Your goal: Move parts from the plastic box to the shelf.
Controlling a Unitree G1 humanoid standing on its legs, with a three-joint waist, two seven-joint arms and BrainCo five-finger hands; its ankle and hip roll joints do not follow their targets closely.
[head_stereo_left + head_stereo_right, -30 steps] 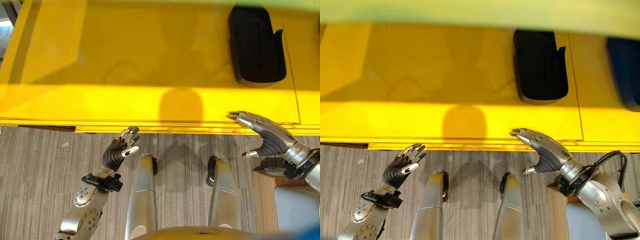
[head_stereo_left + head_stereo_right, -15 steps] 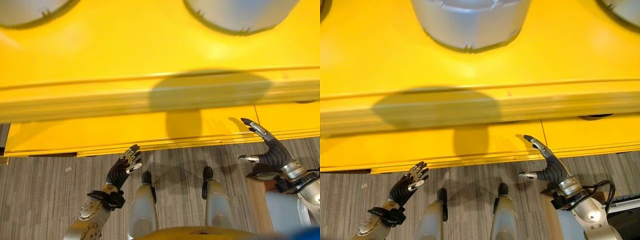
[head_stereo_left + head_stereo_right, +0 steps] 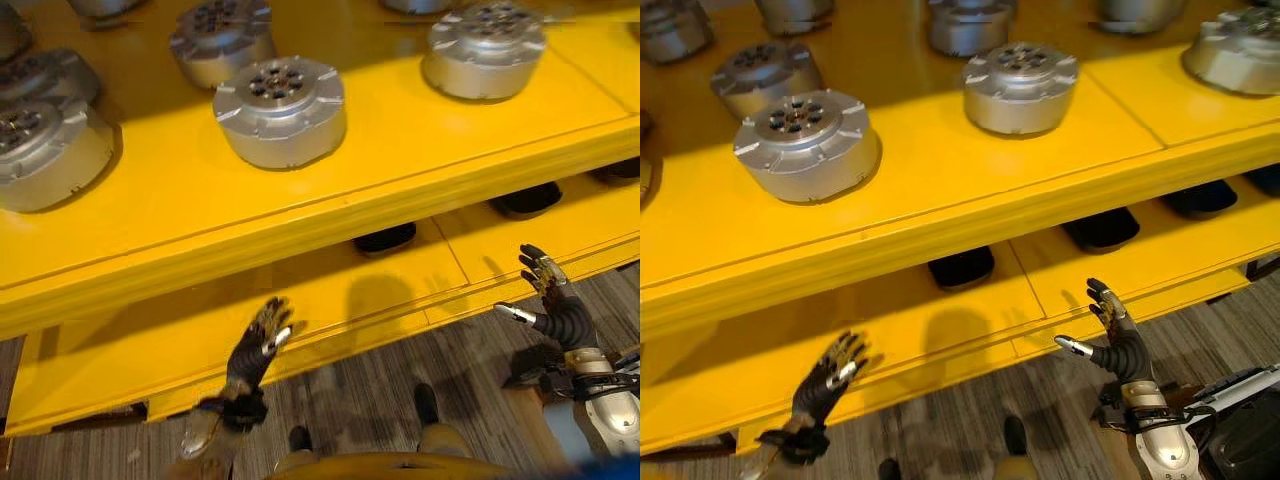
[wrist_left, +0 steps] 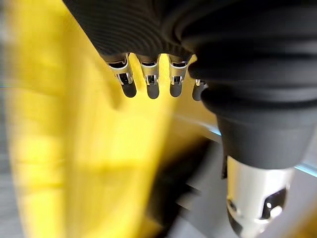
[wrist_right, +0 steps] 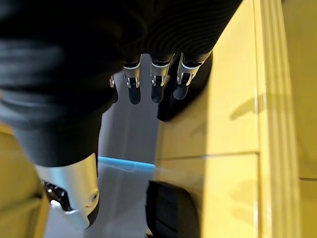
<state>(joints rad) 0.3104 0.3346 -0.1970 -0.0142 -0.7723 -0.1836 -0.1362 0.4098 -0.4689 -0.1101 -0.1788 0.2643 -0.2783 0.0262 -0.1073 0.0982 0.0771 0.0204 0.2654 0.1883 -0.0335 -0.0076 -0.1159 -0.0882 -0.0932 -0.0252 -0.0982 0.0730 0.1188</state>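
Observation:
Several round silver parts [image 3: 280, 108] stand on the upper level of a yellow shelf [image 3: 300, 232], one more of them further right [image 3: 485, 45]. Black parts [image 3: 385, 238] lie on the lower level [image 3: 150, 330], another to the right [image 3: 1100, 228]. My left hand [image 3: 255, 345] is raised in front of the lower level's edge, open and holding nothing; its straight fingers [image 4: 148, 79] point at the yellow surface. My right hand [image 3: 550, 300] is up at the right end of the lower level, open as well, its fingers [image 5: 156, 79] near two black parts [image 5: 171, 210].
Grey striped carpet [image 3: 470, 350] lies below the shelf. A wooden stand [image 3: 522, 400] with a pale thing on it sits by my right arm. More silver parts [image 3: 45, 150] crowd the upper level's left end.
The camera has tilted up, from the lower level to the upper level with its silver parts. Both hands have stayed open and hold nothing, and are now raised before the lower level.

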